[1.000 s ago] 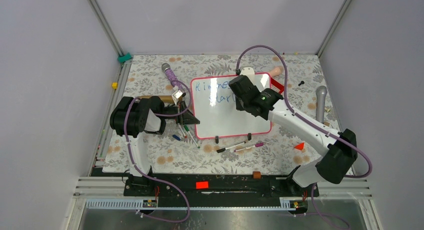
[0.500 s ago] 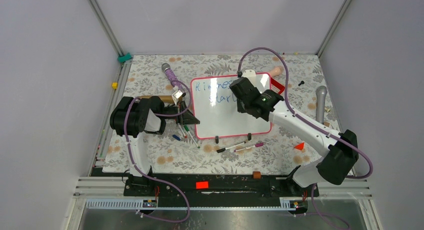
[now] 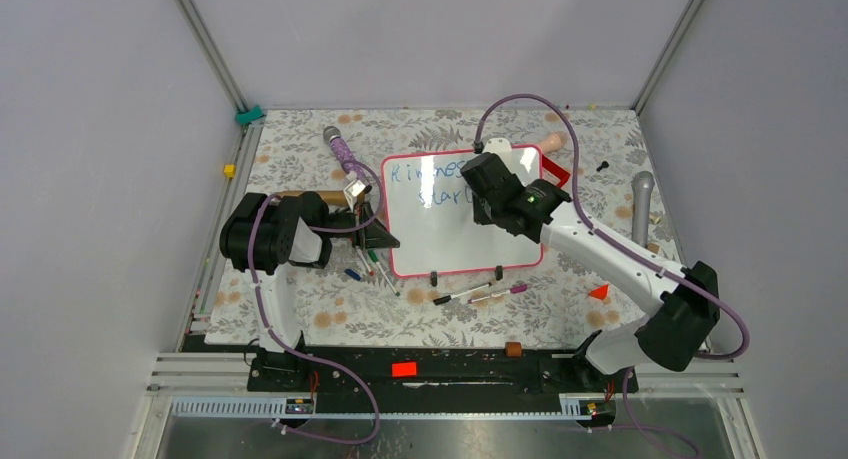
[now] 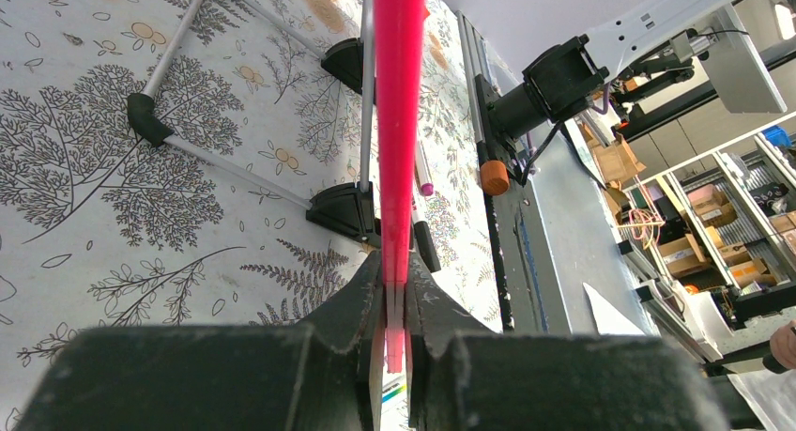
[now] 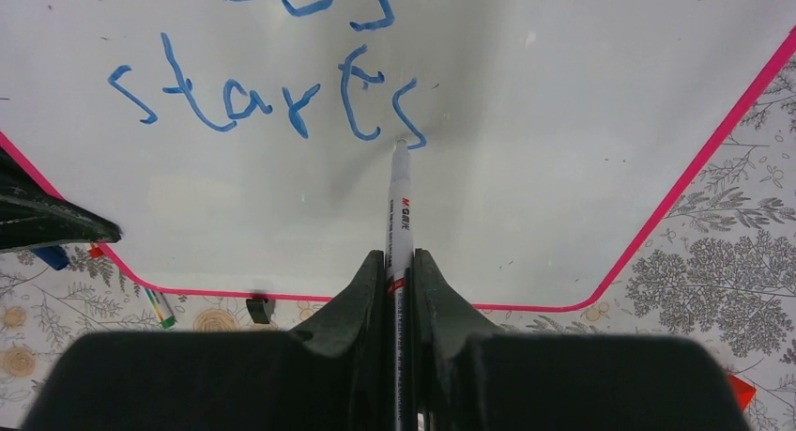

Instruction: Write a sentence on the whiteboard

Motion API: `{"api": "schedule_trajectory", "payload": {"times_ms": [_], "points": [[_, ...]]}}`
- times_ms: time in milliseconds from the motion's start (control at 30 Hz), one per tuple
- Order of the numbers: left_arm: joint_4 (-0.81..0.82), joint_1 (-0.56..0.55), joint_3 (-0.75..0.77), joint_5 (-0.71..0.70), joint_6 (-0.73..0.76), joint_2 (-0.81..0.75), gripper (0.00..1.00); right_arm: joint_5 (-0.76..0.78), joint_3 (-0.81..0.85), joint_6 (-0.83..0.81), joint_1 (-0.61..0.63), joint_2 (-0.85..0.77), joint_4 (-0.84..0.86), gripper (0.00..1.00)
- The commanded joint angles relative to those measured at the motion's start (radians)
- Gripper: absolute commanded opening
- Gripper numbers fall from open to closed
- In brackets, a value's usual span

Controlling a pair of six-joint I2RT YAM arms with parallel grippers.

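Blue strokes may skip if the whiteboard our left tool pinches at nine o'clock slips under the marker clamped in our right tool.

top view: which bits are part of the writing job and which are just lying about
In use: whiteboard, marker, right fingers holding it, left fingers clamping the whiteboard.
Lying about: loose pens, purple microphone, grey microphone, orange wedge, yellow cube.
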Motion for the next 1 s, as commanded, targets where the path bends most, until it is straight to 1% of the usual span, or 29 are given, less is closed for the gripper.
{"api": "schedule_trajectory", "payload": {"times_ms": [0,133,167,233,300,467,633,800,967], "points": [[0.062,-0.004,0.005,0.006,0.011,0.001,0.00,-0.009,0.030,-0.030,-0.008,-0.078,0.027,0.00],[0.063,-0.003,0.007,0.006,0.011,0.002,0.00,-0.026,0.030,-0.074,0.000,-0.086,0.029,0.00],[0.063,-0.003,0.006,0.007,0.011,0.001,0.00,-0.002,0.042,-0.093,0.018,-0.080,0.018,0.00],[0.063,-0.002,0.005,0.006,0.011,0.002,0.00,0.125,0.089,-0.142,0.081,-0.056,-0.006,0.00],[0.063,-0.003,0.007,0.005,0.010,0.003,0.00,0.174,0.125,-0.185,0.135,-0.017,-0.015,0.00],[0.063,-0.003,0.007,0.006,0.009,0.004,0.00,0.115,0.154,-0.200,0.199,0.043,0.012,0.00],[0.062,-0.003,0.014,0.005,0.000,0.008,0.00,0.044,0.145,-0.223,0.218,0.084,0.051,0.00],[0.064,-0.005,0.011,0.001,-0.010,0.012,0.00,0.018,0.063,-0.167,0.218,0.060,0.087,0.00],[0.064,-0.004,0.002,-0.018,-0.012,0.007,0.00,0.023,-0.007,-0.149,0.219,0.043,0.121,0.00]]}}
